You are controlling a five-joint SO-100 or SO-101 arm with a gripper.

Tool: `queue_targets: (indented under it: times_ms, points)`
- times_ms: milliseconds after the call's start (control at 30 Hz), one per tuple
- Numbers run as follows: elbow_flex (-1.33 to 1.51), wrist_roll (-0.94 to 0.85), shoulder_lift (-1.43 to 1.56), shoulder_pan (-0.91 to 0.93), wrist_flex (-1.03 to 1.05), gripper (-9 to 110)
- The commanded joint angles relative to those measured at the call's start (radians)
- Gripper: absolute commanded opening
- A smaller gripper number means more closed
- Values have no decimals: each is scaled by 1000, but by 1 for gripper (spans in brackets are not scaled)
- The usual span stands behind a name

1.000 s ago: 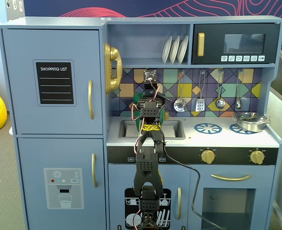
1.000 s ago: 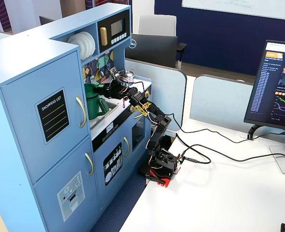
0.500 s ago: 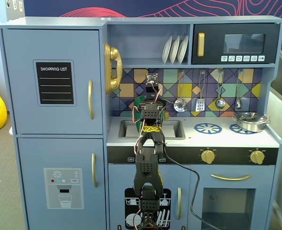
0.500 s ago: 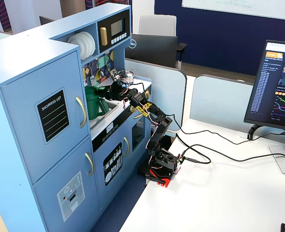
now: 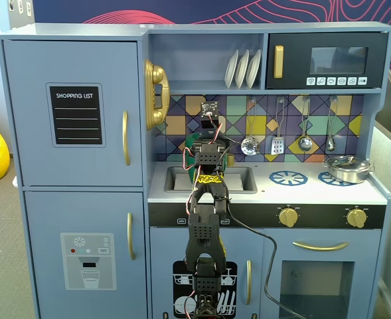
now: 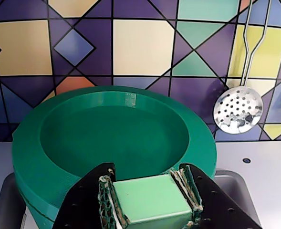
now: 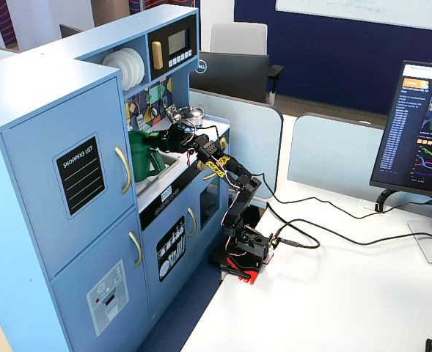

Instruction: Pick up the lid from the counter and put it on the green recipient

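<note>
1. Wrist view shows us the gripper [image 6: 150, 198] with its jaws clamped on the pale green knob of the lid [image 6: 83, 143], whose dark green disc tilts up and fills most of the frame.
2. Behind the lid we see the tiled backsplash [image 6: 145, 43] and a perforated silver skimmer [image 6: 238, 109] hanging to the right.
3. In a fixed view from the front, the arm [image 5: 205, 219] reaches up over the sink [image 5: 245, 178]; the recipient [image 5: 192, 143] peeks out as a green edge beside the gripper, standing at the sink.
4. We read "SHOPPING LIST" on the black panel [image 5: 76, 114] of the fridge door.
5. A silver pan [image 5: 346, 167] sits on the right burner, well apart from the gripper.
6. In the fixed view from the side, the green recipient [image 7: 144, 155] stands at the sink, just beside the gripper [image 7: 166, 138]; we cannot tell whether lid and pot touch.
7. A Dell logo [image 7: 201, 67] marks the monitor back behind the kitchen.
</note>
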Motion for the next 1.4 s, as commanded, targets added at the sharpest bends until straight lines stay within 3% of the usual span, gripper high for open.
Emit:
queue_targets:
  times_ms: [0, 233, 467, 633, 967, 1133, 1367]
  points:
    - [-6, -6, 61, -23, -9, 5]
    - [-21, 64, 60, -5, -86, 30]
    - [-117, 11, 61, 2, -64, 33]
    - [-123, -18, 184, -6, 133, 31]
    - [399, -34, 646, -37, 313, 25]
    - [851, -147, 893, -20, 341, 0]
    - [1328, 44, 1100, -31, 368, 0]
